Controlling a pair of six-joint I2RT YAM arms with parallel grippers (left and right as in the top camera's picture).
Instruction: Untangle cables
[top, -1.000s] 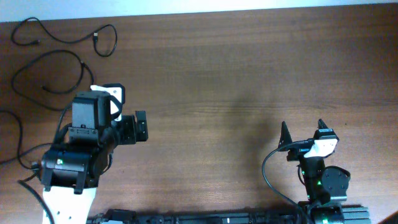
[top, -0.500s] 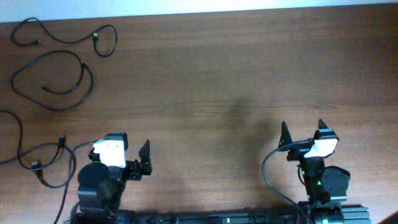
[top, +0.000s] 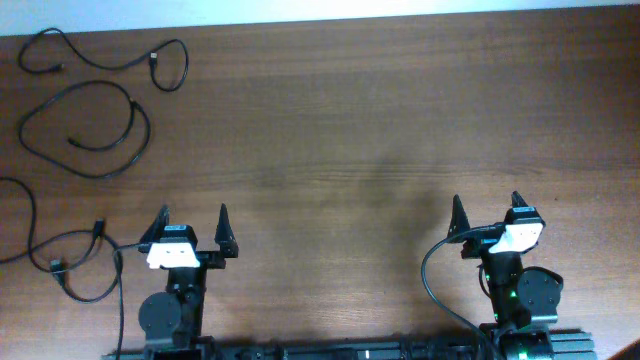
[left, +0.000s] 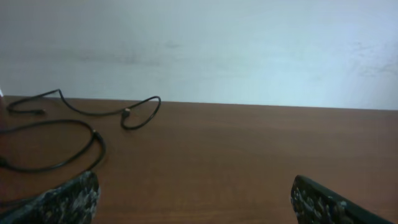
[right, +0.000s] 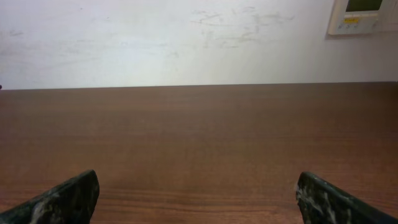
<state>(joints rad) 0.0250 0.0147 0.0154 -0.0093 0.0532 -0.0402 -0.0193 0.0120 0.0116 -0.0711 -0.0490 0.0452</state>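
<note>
I see cables (top: 147, 130) lying apart far left, prob. done; left gripper (top: 190, 220) & right gripper (top: 485, 205) both wide open, empty.

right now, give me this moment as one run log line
left tool: open, empty | right tool: open, empty | cables: loose loops on left of table, none held
</note>
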